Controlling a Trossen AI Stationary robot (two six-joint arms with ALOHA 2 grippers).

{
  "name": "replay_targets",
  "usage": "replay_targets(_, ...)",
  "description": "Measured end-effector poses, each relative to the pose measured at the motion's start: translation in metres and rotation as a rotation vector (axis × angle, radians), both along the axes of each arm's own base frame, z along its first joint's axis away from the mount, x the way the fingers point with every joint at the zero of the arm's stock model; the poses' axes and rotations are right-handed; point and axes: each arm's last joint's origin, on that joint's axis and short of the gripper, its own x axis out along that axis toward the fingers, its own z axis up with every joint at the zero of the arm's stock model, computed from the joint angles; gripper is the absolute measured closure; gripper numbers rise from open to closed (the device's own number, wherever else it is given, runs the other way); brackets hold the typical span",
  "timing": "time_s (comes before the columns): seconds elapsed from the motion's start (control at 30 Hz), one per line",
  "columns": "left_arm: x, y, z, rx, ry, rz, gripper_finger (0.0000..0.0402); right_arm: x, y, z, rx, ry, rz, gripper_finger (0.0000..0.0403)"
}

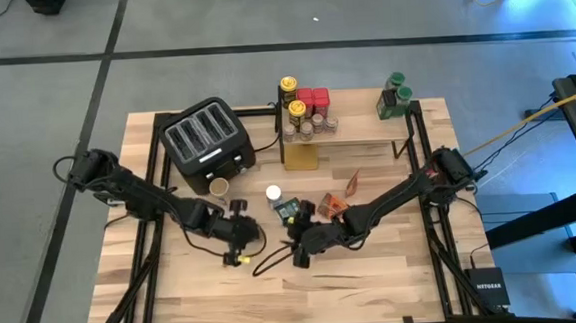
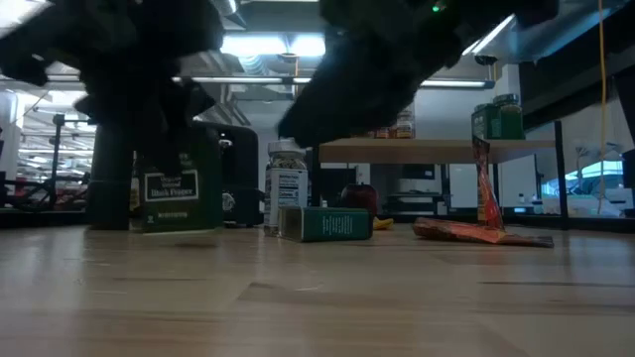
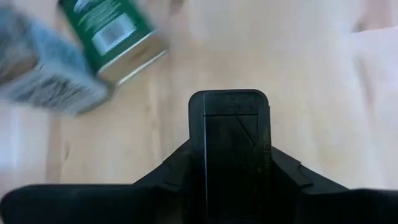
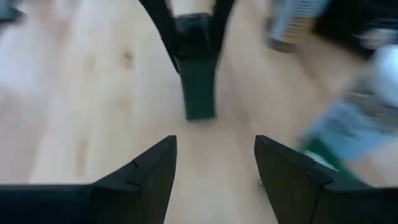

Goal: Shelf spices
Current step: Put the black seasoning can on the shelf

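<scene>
Wooden tabletop: left tool (spread unclear) upright, right tool spread, empty.

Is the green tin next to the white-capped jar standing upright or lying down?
Lying down. In the low view the green tin rests on its long side on the table, beside the upright jar.

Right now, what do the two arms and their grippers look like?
Both arms are dark, jointed links with black cables trailing along them. The right gripper has two flat, wedge-shaped black fingers; the left gripper is a blocky black unit with a small yellow mark beside it.
</scene>
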Motion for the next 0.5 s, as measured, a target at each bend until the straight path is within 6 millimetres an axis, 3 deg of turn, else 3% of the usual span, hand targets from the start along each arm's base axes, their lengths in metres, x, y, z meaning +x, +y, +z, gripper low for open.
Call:
replay_targets(0.23, 0.0, -0.016, 0.004, -0.003, -0.068, -0.089, 0.028, 0.022, 0.01, -0.033, 0.023, -0.135, 0.088, 0.0166)
replay_targets(0.5, 0.0, -0.018, 0.004, -0.01, -0.072, -0.088, 0.0282, 0.037, 0.016, -0.012, 0.024, -0.232, 0.106, 0.0102)
